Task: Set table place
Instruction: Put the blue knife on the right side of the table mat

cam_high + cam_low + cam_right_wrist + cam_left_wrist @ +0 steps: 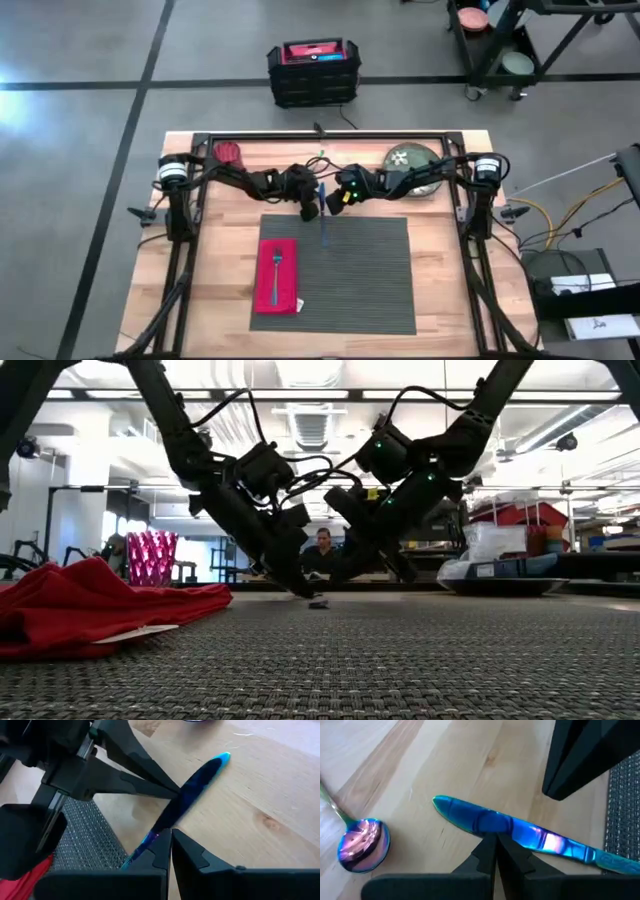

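**Both grippers meeting at the knife**

Left gripper [492, 842] and right gripper [169, 840] both have fingers pressed together, tips at the blue knife [323, 215], which crosses the far edge of the grey placemat [370, 275] mid-table. Red napkin [277, 277] sits along its left edge.

No readable text, label, brand, number or sign anywhere.

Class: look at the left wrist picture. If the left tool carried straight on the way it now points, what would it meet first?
Most likely the blue knife, lying across the path just beyond the closed left tool. Past that is bare wooden tabletop. How near the tool is to the knife is unclear.
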Robot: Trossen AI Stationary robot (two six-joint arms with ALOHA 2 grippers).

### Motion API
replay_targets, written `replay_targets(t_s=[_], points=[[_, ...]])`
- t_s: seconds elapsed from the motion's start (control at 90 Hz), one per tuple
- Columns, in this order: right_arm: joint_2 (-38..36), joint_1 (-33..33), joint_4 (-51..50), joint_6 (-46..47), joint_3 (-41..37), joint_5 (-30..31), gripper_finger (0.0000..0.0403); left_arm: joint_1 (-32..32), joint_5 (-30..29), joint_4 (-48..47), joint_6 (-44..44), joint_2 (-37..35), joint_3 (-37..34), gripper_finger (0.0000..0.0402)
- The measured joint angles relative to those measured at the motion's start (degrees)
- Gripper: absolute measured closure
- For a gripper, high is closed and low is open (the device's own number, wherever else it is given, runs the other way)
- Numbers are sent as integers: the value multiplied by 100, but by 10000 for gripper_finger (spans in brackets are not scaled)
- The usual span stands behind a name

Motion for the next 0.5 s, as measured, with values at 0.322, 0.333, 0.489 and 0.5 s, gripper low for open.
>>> replay_targets(t_s=[0.322,0.333,0.489,0.5], points=[[376,-52,230,1019,23,4,322,7,86,-22,-6,10,0,402],[394,-60,242,1077,30,-22,318,7,88,-19,-4,11,0,402],[679,-164,90,1387,312,-189,270,9,168,7,72,15,-7,402],[687,-171,66,1393,338,-206,267,9,171,11,85,15,-7,402]])
